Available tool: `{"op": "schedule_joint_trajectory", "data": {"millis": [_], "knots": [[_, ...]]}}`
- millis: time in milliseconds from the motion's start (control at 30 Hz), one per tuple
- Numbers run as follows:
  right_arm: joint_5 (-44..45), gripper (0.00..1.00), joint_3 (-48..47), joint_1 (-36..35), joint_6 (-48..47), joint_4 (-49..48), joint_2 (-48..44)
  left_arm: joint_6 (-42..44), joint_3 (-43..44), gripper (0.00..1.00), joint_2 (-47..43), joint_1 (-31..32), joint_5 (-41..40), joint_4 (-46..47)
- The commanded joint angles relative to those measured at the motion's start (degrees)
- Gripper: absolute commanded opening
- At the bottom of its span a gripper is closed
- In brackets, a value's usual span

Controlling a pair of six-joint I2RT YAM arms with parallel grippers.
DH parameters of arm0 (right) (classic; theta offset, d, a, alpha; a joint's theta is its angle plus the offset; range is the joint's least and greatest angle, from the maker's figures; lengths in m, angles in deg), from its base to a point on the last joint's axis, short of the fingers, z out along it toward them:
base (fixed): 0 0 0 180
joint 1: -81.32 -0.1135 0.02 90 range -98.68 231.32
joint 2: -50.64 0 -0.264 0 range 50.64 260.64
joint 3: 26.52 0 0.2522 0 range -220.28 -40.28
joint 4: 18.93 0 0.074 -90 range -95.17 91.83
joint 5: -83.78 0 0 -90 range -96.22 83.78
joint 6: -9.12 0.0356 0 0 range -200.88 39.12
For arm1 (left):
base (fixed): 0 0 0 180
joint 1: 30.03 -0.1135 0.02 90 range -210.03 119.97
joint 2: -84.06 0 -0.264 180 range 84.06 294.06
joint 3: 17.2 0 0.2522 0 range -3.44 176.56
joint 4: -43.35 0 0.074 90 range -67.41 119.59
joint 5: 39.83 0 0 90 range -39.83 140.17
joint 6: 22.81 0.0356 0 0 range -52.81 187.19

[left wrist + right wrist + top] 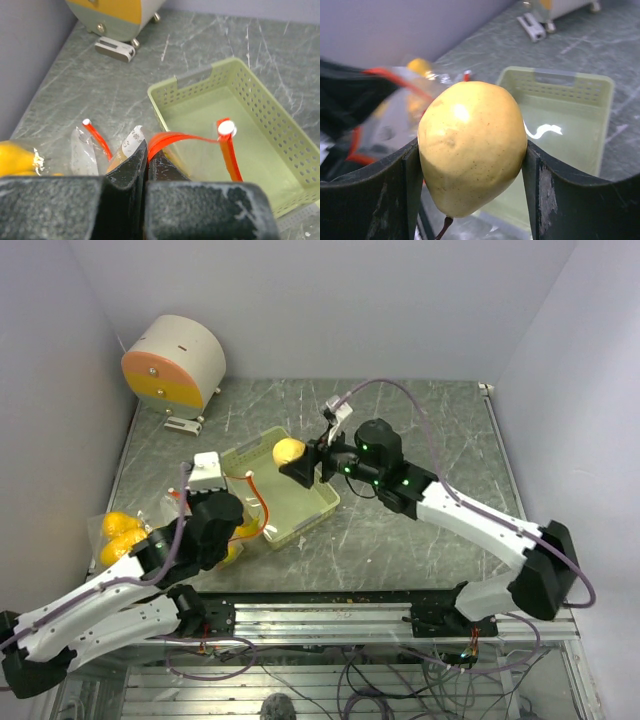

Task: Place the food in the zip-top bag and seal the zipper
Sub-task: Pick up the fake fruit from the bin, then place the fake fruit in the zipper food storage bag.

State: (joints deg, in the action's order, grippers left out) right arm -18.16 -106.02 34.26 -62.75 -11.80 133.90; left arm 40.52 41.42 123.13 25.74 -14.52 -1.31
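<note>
Near left, the left tool [146, 160] is pinching shut on the zipper [228, 155] of the zip-top bag [82, 156]. The bag is hanging from the left tool with yellow fruits [120, 535] inside. Only the left wrist view is showing that pinch; from overhead the arm is covering it. Further back, the right tool [303, 468] is gripping a yellow pear [472, 150] over the green tray [325, 502], beyond and right of the bag's mouth.
</note>
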Motion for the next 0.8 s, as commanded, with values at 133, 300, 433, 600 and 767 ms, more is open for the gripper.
{"op": "schedule_joint_trajectory", "data": {"millis": [133, 300, 433, 600, 767], "knots": [[-10.8, 0.4, 2.8, -9.7, -5.4, 2.4, -6.2, -6.4, -0.8, 0.07, 6.4, 0.1, 3.0, 5.7], [-8.7, 0.39, 2.1, -13.0, -4.1, 3.4, -3.0, -5.3, -0.8, 0.07, 4.7, 0.1, 3.2, 6.4], [-3.7, 0.39, 3.1, -13.1, -1.2, 1.9, -0.4, -5.1, -1.0, 0.07, 2.7, 0.2, 2.3, 5.2], [-1.6, 0.4, -0.2, -13.1, 0.2, -1.0, 6.1, -5.7, -1.0, 0.07, 1.0, 0.2, 2.8, 3.7], [1.0, 0.42, -4.4, -13.1, 1.2, -2.9, 11.8, -6.6, -1.8, 0.07, -0.2, 0.2, 3.3, 2.7]]}}
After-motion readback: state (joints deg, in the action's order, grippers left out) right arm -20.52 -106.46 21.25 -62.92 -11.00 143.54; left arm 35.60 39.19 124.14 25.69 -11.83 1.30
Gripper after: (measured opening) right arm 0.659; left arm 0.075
